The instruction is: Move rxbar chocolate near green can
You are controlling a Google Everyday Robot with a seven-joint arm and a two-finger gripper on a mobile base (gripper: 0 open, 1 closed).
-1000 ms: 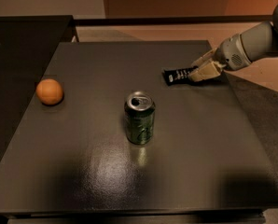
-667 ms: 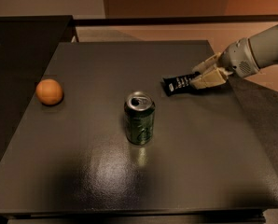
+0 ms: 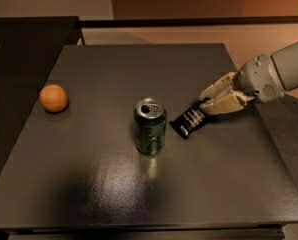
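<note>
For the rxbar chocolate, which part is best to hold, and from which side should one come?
Its right end, coming from the right. The rxbar chocolate is thin and flat, and its other end points toward the green can, so the right end faces the arm. The pincer is at that right end, closed on it.

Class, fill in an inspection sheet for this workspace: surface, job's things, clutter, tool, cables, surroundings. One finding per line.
Surface: dark grey table top, glossy, with reflections near the front.
Job's things: green can upright near the middle, top opened; rxbar chocolate just right of the can, angled, not touching it.
Clutter: one orange ball at the left side, well apart from the can.
Tool: tool comes in from the right, closed on the bar's right end.
Cables: a dark one at the top right corner, above the arm.
Surroundings: another dark surface at the far left; tan background behind the table.
</note>
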